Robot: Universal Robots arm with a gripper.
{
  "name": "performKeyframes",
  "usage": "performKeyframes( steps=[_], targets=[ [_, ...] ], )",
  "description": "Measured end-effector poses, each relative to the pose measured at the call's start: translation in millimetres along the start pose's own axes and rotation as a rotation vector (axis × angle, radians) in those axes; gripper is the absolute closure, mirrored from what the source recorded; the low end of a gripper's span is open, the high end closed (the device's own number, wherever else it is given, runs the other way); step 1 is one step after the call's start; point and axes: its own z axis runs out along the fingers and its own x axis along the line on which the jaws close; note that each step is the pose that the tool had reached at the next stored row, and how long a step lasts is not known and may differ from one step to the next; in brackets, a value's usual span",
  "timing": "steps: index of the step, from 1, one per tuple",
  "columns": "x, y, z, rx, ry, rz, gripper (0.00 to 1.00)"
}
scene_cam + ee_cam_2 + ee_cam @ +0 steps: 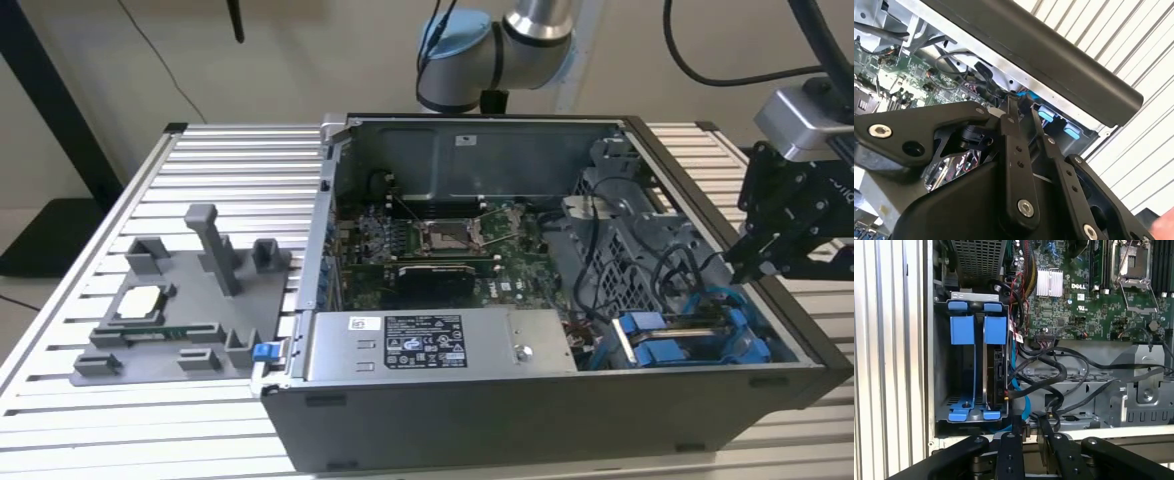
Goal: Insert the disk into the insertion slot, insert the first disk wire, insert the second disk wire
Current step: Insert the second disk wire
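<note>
The insertion slot (962,331), a bay with bright blue rails in a grey cage, sits in the case corner nearest the exterior view's right (687,342). The disk (998,372) stands on edge inside it between the blue tabs. Black wires (1054,371) loop beside the disk, and one reaches its edge. A blue wire (1020,392) curves down from the disk toward my gripper (1028,426). The gripper hangs over the case's side wall by the bay (745,265). Its fingers stand close together with a small dark connector between them (1020,102).
A grey labelled power-supply box (427,345) lies along the case's front wall beside the bay. The motherboard (447,245) with its open socket fills the case floor. A grey fixture (187,310) stands on the slatted table at the exterior view's left.
</note>
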Motion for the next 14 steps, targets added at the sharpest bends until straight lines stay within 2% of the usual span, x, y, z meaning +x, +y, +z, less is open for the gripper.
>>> performKeyframes(
  steps=[4, 7, 12, 14],
  targets=[
    [1.3, -0.3, 2.8, 0.0001, -0.0050, 0.000, 0.00],
    [5.2, -2.6, 3.6, -0.0003, -0.0179, 0.000, 0.00],
    [14.5, -4.6, 2.0, -0.0038, -0.0208, 0.001, 0.00],
    [15.1, -4.7, 3.5, -0.0038, -0.0273, 0.001, 0.00]
  ],
)
